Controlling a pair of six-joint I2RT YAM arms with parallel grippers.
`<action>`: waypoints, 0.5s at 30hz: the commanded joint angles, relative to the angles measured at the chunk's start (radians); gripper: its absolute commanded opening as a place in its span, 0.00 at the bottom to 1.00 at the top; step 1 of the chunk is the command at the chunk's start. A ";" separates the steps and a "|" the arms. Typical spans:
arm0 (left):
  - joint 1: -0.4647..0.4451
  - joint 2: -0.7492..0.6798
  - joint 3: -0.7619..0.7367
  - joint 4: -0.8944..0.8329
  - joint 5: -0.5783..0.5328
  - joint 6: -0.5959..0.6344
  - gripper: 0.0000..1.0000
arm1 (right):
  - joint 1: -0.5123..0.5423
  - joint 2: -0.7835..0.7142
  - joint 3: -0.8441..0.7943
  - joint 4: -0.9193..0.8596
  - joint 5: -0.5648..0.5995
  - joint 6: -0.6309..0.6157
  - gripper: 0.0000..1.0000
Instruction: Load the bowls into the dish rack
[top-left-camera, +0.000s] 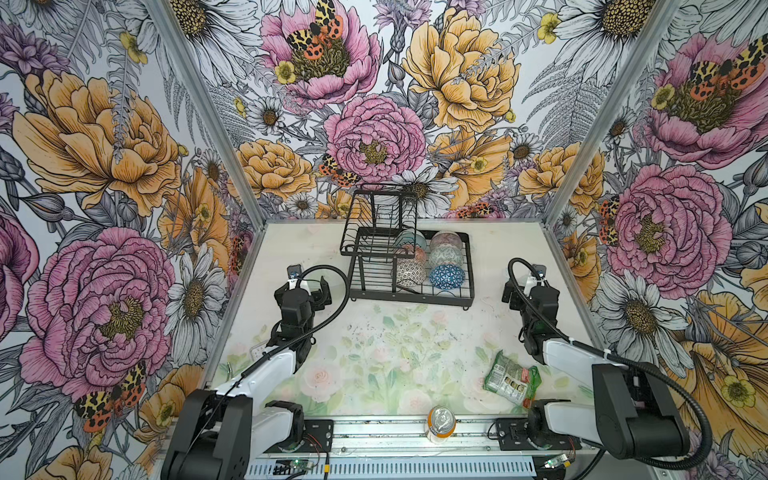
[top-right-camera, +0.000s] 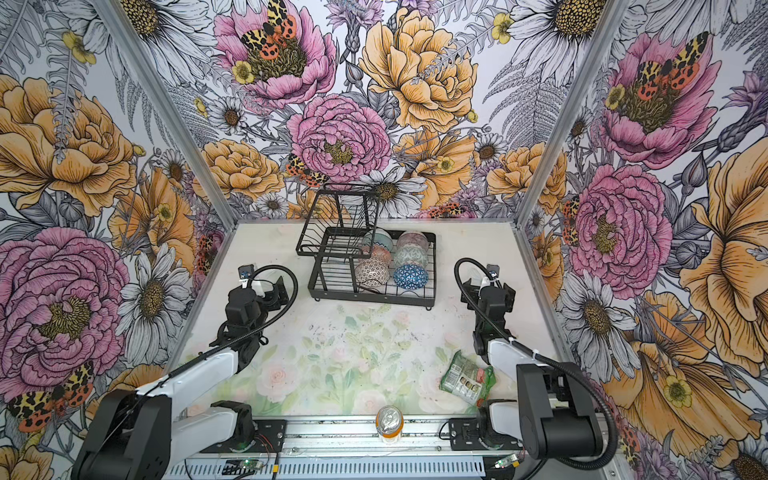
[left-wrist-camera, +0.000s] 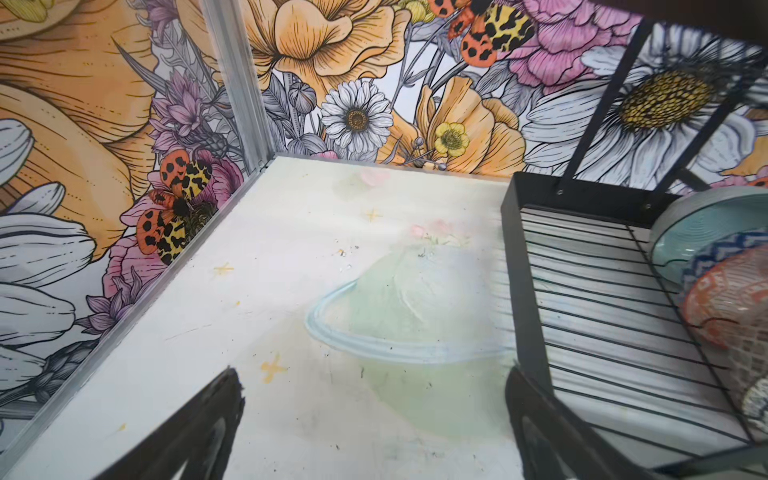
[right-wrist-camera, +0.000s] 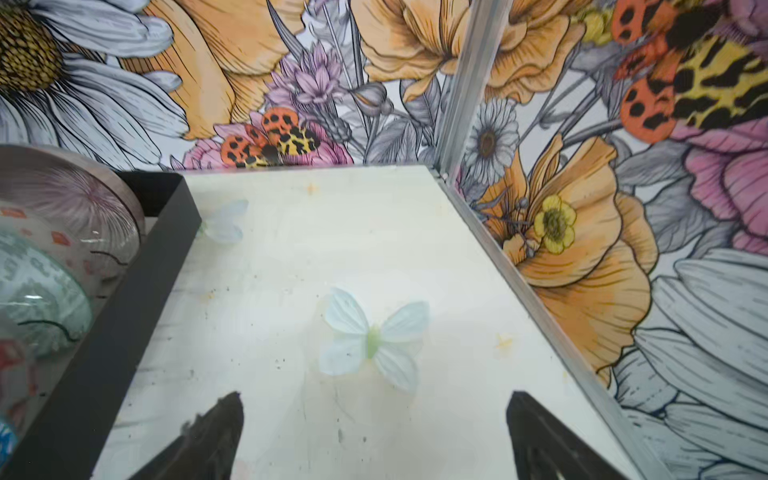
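Bowls (top-left-camera: 444, 255) look like stiff, slick, breakable pottery, best pinched at the rim. Nearest, left claw (left-wrist-camera: 374, 376) and right claw (right-wrist-camera: 374, 399) hang spread, empty; beyond, all six sit in the rack (top-left-camera: 411, 296).

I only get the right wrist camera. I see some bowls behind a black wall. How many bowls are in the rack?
Observer: Six bowls sit in the dish rack, in two lines of three on its lower level.
Kid: Are any outside it?
Observer: None. Only a green packet and a drink can are outside, near the arms' bases.
Kid: Where's my other hand?
Observer: The left hand is open and empty, to the left of the rack.
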 joint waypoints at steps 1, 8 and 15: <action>0.035 0.105 0.046 0.108 0.018 0.037 0.99 | -0.004 0.052 0.032 0.121 -0.034 0.024 1.00; 0.070 0.259 0.067 0.249 0.083 0.106 0.99 | -0.003 0.207 0.019 0.287 -0.026 0.017 0.99; 0.158 0.354 -0.010 0.481 0.202 0.034 0.99 | -0.003 0.215 0.015 0.311 -0.028 0.010 0.99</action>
